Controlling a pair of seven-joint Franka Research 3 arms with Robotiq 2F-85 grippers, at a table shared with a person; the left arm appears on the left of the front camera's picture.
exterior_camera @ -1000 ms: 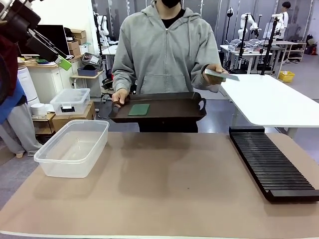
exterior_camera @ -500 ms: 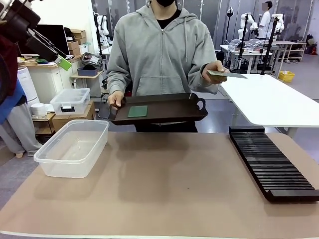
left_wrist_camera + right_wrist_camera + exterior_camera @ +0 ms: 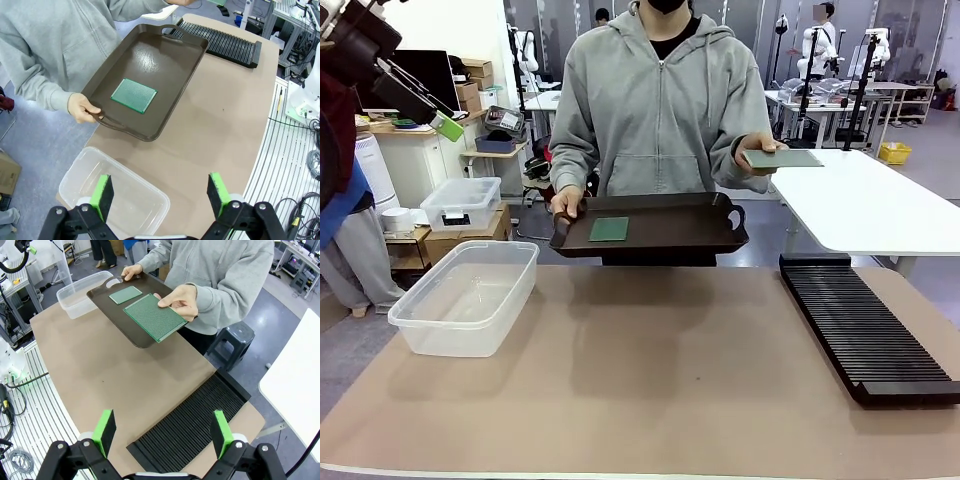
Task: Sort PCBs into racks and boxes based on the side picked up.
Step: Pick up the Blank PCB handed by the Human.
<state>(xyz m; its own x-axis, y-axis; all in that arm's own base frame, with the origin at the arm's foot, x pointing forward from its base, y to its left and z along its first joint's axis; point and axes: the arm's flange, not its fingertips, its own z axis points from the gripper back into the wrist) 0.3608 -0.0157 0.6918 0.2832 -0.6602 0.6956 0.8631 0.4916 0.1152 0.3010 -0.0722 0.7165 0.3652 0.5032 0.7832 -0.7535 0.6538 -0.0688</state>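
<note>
A person across the table holds a dark brown tray (image 3: 670, 232) by one handle. One green PCB (image 3: 609, 229) lies flat on it. The person's other hand holds a second PCB (image 3: 782, 158) level, off the tray's right end. The clear box (image 3: 465, 295) stands on the table at the left and the black slotted rack (image 3: 865, 325) at the right. My left gripper (image 3: 162, 195) hangs open high above the box (image 3: 100, 162), looking down at the tray (image 3: 165, 65) and its PCB (image 3: 133, 95). My right gripper (image 3: 162, 432) is open above the rack (image 3: 195, 425), with the hand-held PCB (image 3: 155, 316) beyond it.
A brown mat (image 3: 660, 380) covers the table between box and rack. A white table (image 3: 870, 200) stands behind the rack. A smaller lidded clear box (image 3: 460, 203) sits on cartons off the table at the left.
The person has brought the tray to the right and closer to the table. The hand with the second PCB has shifted slightly right and levelled the board. Neither gripper has moved.
</note>
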